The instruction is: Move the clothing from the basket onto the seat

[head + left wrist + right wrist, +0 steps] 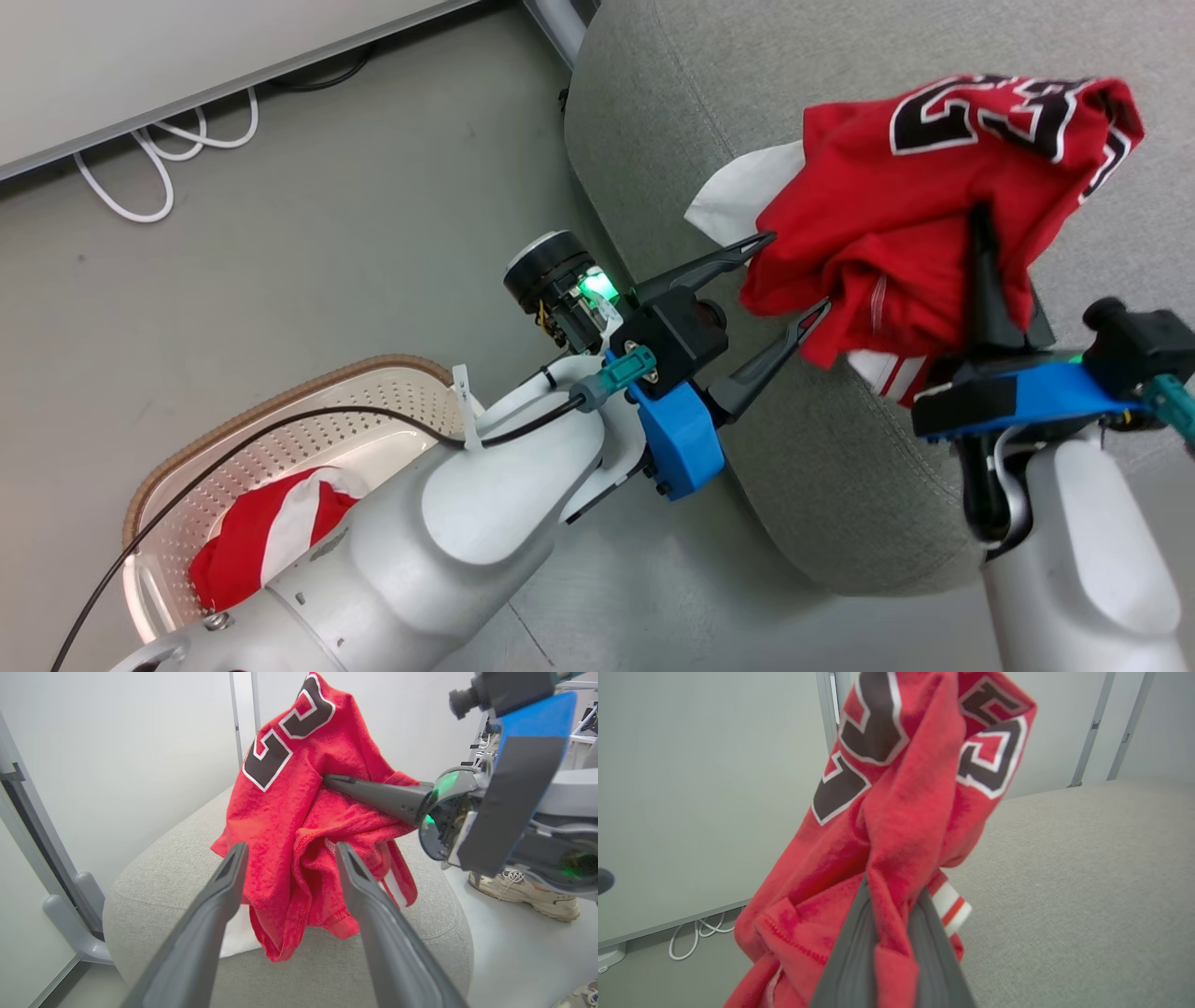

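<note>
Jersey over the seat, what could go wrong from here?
1. The jersey hangs from the shut right pincer near the edge of the seat; released here, it might slide to the floor.
2. The open left pincer is close by its lower folds and could snag them.

**Looks like a lab**

Bare white partition panels (117,765) in grey metal frames, a smooth grey floor (327,261) and loose white cables (168,191) along the wall base (a person's sneaker (528,893) stands nearby) point to a test lab, furnished with a grey seat (747,93).
</note>
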Motion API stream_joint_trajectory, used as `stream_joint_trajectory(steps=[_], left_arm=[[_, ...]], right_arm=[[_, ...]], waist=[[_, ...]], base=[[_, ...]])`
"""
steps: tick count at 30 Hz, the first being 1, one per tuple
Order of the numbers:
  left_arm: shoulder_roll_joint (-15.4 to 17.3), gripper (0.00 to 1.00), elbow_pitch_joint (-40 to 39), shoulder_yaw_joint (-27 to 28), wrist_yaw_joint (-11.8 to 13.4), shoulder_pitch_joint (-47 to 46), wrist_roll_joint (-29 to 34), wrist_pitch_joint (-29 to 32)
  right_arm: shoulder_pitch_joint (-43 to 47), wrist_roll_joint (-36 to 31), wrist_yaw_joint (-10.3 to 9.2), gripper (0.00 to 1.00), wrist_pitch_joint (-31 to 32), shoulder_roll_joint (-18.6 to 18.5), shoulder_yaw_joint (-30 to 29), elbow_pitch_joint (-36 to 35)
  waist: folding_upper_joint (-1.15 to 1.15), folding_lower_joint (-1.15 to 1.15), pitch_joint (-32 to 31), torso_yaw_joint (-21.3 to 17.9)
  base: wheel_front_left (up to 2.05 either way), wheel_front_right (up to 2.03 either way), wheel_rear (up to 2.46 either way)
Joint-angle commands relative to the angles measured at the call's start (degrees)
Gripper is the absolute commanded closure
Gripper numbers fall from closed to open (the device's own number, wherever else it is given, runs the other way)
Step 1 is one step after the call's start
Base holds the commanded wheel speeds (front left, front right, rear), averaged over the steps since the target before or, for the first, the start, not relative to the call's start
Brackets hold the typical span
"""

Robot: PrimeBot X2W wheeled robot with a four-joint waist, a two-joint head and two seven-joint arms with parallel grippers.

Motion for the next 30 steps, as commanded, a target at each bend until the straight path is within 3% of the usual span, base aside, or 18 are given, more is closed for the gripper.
stream_joint_trajectory(steps=[1,10,17,24,30], left_arm=[[0.2,0.00,0.0,0.0,0.4,-0.9,-0.2,-0.4],[0.2,0.00,-0.9,-0.1,1.2,-3.4,0.5,-0.2],[1.1,0.00,-1.8,-0.2,1.4,-8.3,2.0,1.6],[4.3,0.00,-5.7,0.3,2.6,-13.5,4.1,4.8],[7.1,0.00,-10.4,0.3,3.4,-16.4,5.5,7.8]], right_arm=[[-1.1,0.1,-0.02,1.00,0.0,-0.5,0.0,-0.7],[-9.0,2.6,-0.02,1.00,0.0,-4.5,-4.9,-5.0],[-20.8,3.8,-0.02,1.00,0.0,-12.5,-9.2,-8.7],[-32.2,6.2,-0.02,1.00,0.0,-21.7,-14.3,-8.5],[-35.9,6.0,-0.02,1.00,0.0,-25.7,-17.2,-5.7]], waist=[[0.00,-0.01,0.2,0.2],[0.00,-0.01,4.9,2.6],[0.00,-0.01,13.3,4.1],[0.00,-0.01,22.6,3.5],[0.00,-0.01,29.1,3.0]], base=[[0.00,0.00,0.00],[0.00,0.00,0.00],[0.00,0.00,0.00],[0.00,0.00,0.00],[0.00,0.00,0.00]])
